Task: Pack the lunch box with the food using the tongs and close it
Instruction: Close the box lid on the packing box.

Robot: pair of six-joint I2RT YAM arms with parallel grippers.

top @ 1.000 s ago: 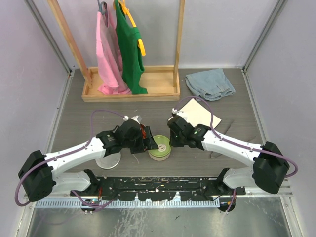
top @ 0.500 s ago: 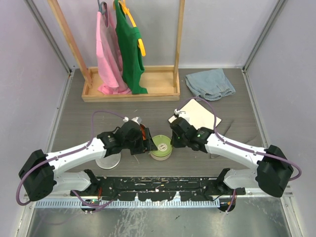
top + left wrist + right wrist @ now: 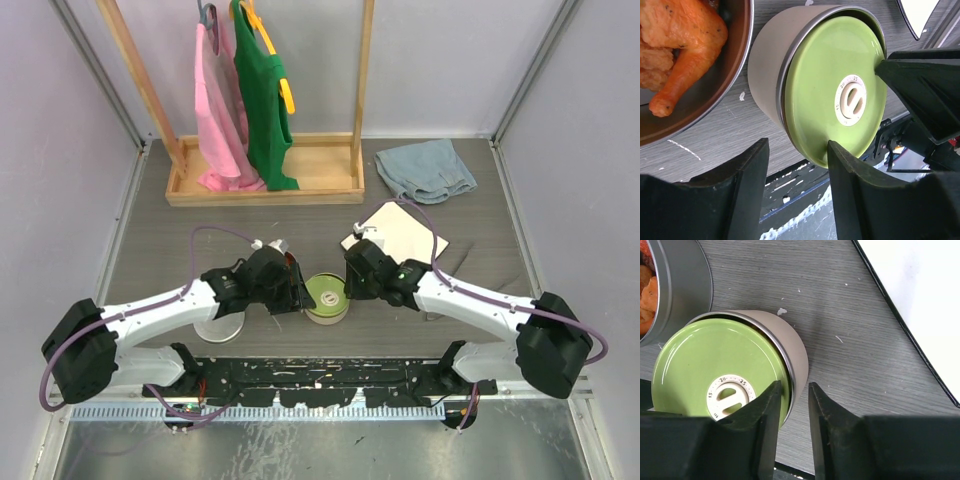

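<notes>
Sitting between left claw and right claw: green-lidded tin.

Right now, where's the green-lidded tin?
Top view: front-centre of the table, between left gripper and right gripper; food-filled steel tin beside it, white plate behind.

The right gripper slid down and a little right from the lower left corner of the plate. That bared the corner and brought the gripper's tip to the right rim of the tin at centre frame. Most of that move came in the first half second. The right arm sank with it toward the lower right, its shoulder shifting slightly outward. The left gripper crept right and down until it met the tin's left side. The left arm followed, its shoulder nudging rightward, and the cable loop above it drifted right too.
</notes>
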